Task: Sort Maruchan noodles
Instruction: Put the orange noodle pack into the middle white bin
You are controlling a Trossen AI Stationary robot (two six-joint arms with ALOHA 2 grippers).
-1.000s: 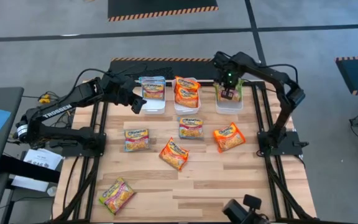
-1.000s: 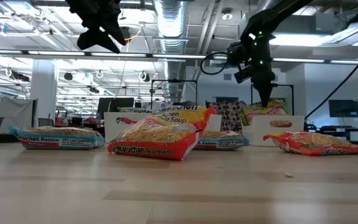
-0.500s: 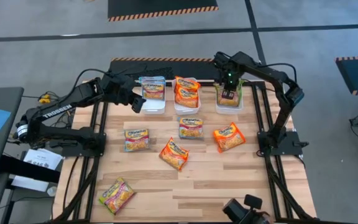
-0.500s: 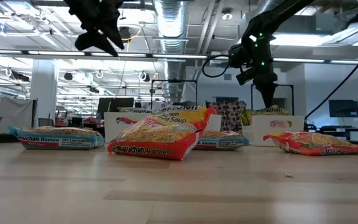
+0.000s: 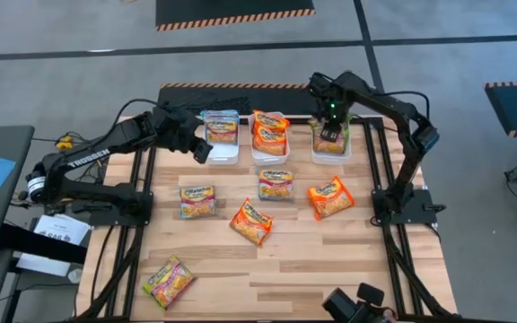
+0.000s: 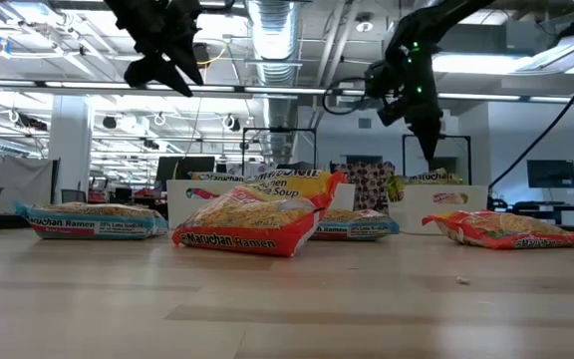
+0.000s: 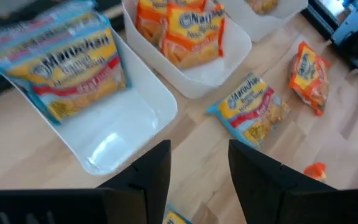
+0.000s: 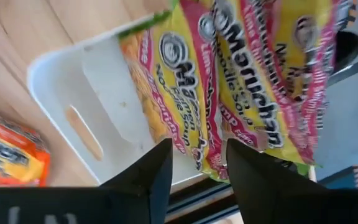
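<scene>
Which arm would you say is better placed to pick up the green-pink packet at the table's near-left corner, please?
Probably the left. The left gripper hangs open on that side; the right gripper is over the far-right bin, farther from the green-pink packet.

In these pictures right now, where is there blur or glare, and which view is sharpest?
Left wrist view: the blue-accent packet in the white bin looks motion-blurred. Right wrist view: the green-pink packets are close and soft. Low view: bright ceiling lights, but the front orange packet reads sharply. High view: even light, no strong glare.
</scene>
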